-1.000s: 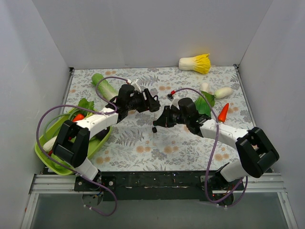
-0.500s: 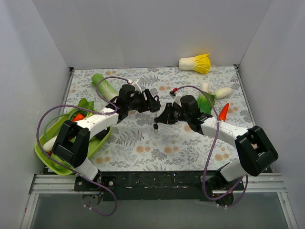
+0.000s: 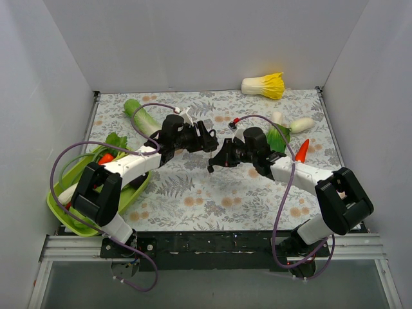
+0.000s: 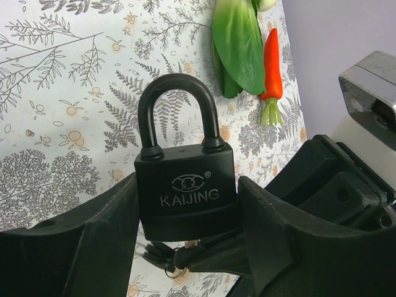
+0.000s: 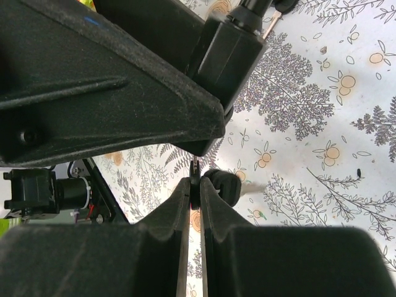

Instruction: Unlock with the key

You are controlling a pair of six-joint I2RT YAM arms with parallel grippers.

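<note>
1. One black padlock (image 4: pixel 185 185).
2. One bunch of keys (image 3: pixel 210 168).
3. One green tray (image 3: pixel 61 215), near left.
4. One napa cabbage (image 3: pixel 264 85), far right.
5. One bok choy (image 3: pixel 278 138), one white radish (image 3: pixel 301 124) and one carrot (image 3: pixel 301 151), all on the right.
6. One long green vegetable (image 3: pixel 138 116), far left.

Yellow-white cabbage (image 3: pixel 264 85) at back, carrot (image 3: pixel 302 151) right, green tray (image 3: pixel 56 211) left.

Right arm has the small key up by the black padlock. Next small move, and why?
Likely ease the right gripper slightly forward, seating the thin metal key before turning. The left gripper clamps the black KAIJING padlock by its sides, shackle shut; the key tip sits at its underside, insertion not visible.
</note>
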